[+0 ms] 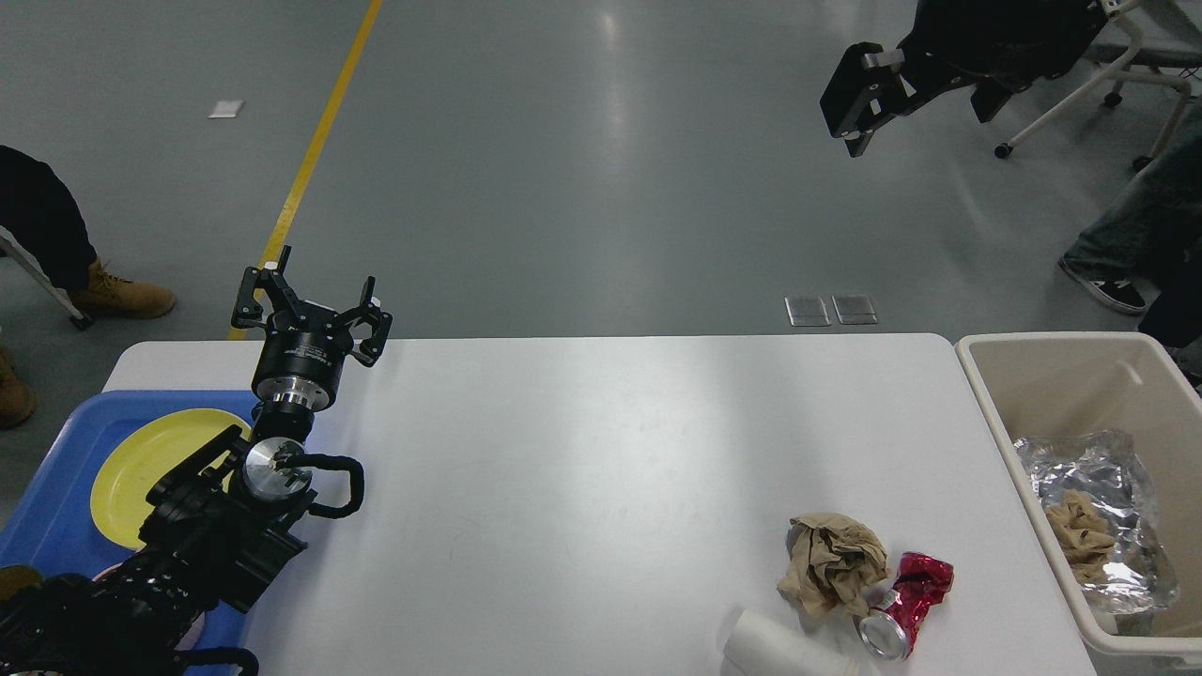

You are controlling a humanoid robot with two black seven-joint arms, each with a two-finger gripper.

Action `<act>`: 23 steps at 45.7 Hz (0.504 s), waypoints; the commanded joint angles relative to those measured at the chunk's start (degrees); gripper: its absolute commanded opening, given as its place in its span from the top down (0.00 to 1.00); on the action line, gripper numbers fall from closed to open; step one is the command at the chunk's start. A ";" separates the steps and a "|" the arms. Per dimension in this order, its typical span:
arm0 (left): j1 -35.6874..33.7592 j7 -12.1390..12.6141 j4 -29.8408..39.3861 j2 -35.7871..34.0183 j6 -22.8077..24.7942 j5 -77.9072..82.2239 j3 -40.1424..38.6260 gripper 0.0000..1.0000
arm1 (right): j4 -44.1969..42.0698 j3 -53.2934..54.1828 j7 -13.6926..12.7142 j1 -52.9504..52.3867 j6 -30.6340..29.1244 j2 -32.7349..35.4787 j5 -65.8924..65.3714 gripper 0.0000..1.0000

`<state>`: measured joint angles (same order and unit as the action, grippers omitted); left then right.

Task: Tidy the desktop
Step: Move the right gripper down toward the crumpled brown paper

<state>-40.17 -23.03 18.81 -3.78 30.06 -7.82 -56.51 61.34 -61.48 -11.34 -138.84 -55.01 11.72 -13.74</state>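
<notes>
Lying nearest along the front edge of the table [601, 451], a white paper cup [784, 650] is on its side, its lower part cut off by the edge of the view. Just beside it sit a crushed red can [901, 601] and a crumpled brown paper wad [831, 561], the wad touching the can. At the near left, the left arm's bulky black links cover part of a blue tray [56, 498] holding a yellow plate [141, 460]; something reddish under the arm is too hidden to identify. The white table itself fills the middle of the scene, bare across its centre. At its right end stands a beige bin [1052, 376], partly out of view, with crumpled foil [1094, 469] and another brown wad [1080, 535] inside. The left claw [313, 305] points level and away over the table's far left corner, its fingers spread apart and holding nothing. High at the far right, over the grey floor, the right claw [850, 99] appears dark and end-on; whether its fingers are apart or together I cannot tell. A chair base and people's legs are cut off at the sides.
</notes>
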 commanded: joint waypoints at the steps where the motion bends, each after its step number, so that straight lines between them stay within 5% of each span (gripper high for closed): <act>1: 0.00 0.00 0.00 0.00 0.00 0.00 0.00 0.04 | 0.36 -0.48 0.00 -0.11 0.01 1.20 -0.06 0.00; 12: 0.00 0.00 0.00 0.00 0.00 0.00 0.00 0.04 | 3.42 -1.54 -0.26 0.41 0.01 7.44 -0.58 0.00; 19: 0.00 0.00 0.00 0.00 0.00 0.00 0.00 0.04 | 22.91 -7.86 -0.26 0.42 0.01 7.79 -0.85 0.02; 23: 0.00 0.00 0.00 0.00 0.00 0.00 0.00 0.04 | 34.35 -9.71 -0.26 0.50 15.86 7.70 -0.85 0.02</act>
<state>-40.17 -23.03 18.81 -3.78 30.06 -7.82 -56.51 81.42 -68.29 -11.61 -138.41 -53.69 19.45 -14.55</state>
